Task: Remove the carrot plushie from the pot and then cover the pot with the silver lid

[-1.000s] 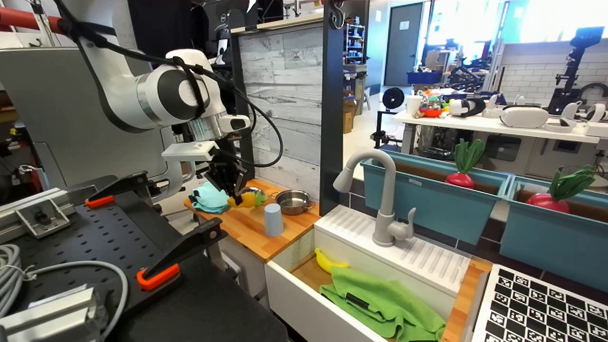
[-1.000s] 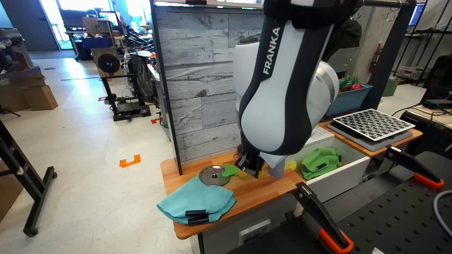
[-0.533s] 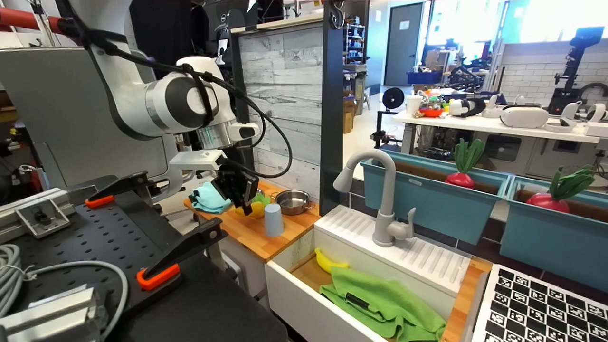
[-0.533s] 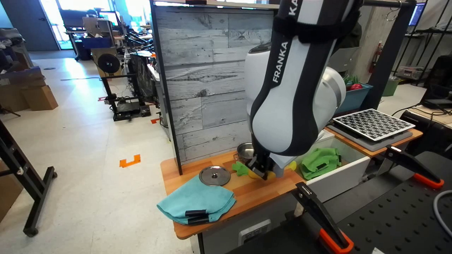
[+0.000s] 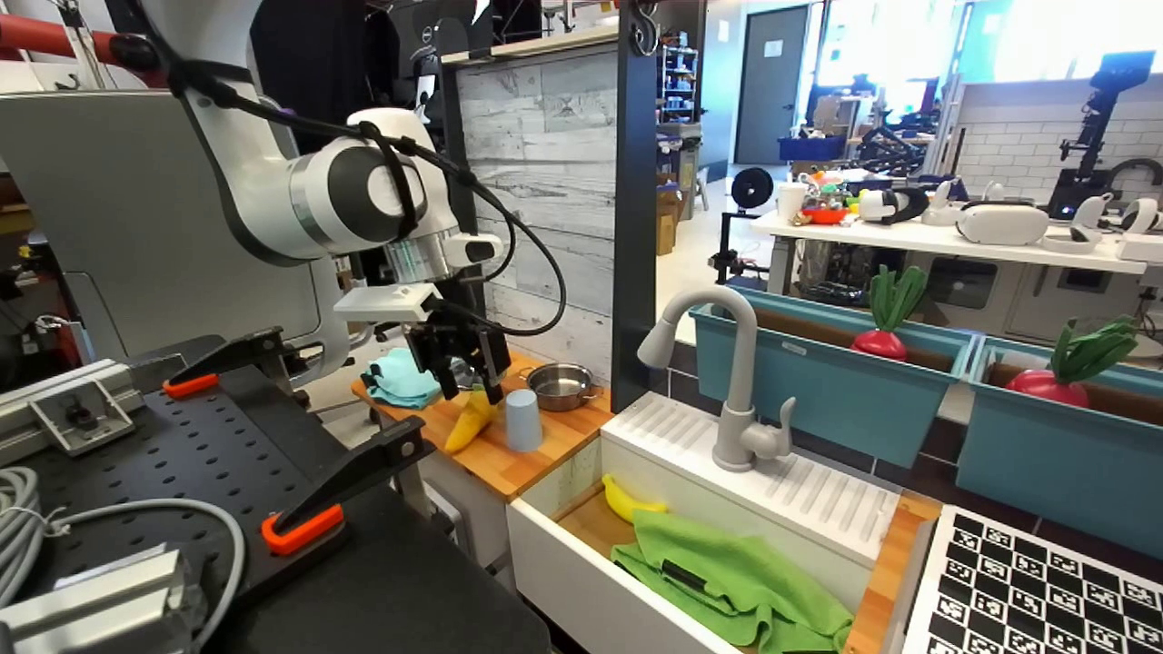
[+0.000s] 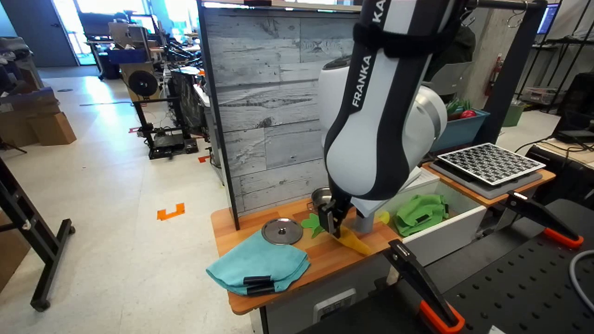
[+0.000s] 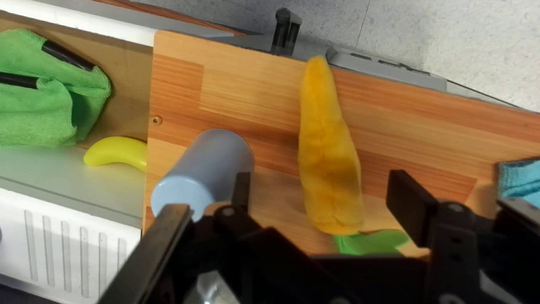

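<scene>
While gripper (image 7: 321, 191) hangs, jaws apart, carrot plushie (image 7: 327, 156) lies on wooden counter (image 7: 244, 80) (pale floor (image 6: 120, 260) beyond).

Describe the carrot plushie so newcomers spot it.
Below the grey plank wall is a wooden counter. Between its cup and blue cloth lies the carrot plushie. Unlike the smooth yellow banana in the sink, it's orange-yellow, tapered, with green leaves.

Carrot plushie (image 6: 353, 241) is just lying on the surface (image 6: 320, 258); in an exterior view, lid (image 6: 282, 235) and cloth (image 6: 260, 262) sit left of it, cup (image 6: 364, 225) behind, pot (image 6: 320, 198) further back.
</scene>
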Available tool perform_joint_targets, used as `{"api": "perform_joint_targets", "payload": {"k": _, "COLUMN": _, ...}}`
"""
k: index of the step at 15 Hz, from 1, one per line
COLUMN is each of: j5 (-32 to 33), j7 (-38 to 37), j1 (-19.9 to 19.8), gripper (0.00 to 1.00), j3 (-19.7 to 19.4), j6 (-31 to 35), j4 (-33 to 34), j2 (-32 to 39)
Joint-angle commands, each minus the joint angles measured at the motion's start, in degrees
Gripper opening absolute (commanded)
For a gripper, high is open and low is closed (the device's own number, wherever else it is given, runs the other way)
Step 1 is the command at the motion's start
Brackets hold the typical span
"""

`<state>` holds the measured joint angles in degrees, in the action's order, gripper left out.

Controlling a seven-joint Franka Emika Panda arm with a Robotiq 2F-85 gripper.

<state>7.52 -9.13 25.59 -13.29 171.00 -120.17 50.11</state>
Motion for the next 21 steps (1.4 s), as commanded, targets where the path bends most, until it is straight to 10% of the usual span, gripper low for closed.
{"api": "perform_joint_targets", "payload": {"k": 1, "j5": 0.0, "j7": 0.5, "j1": -1.6, "gripper": 1.0, "j3": 1.4, "j6": -2.3, "j4": 0.8, "j2": -1.5}}
{"api": "perform_joint_targets", "payload": {"k": 15, "j5": -0.5, "j7": 10.7, "j1": -12.6, "gripper": 1.0, "j3": 16.4, "j6": -6.1, "j4": 8.7, "j2": -1.5}}
{"api": "perform_joint_targets", "payload": {"k": 21, "j5": -0.6, "j7": 10.6, "j1": -13.8, "gripper": 1.0, "j3": 17.1, "j6": -10.6, "j4": 15.2, "j2": 2.3}}
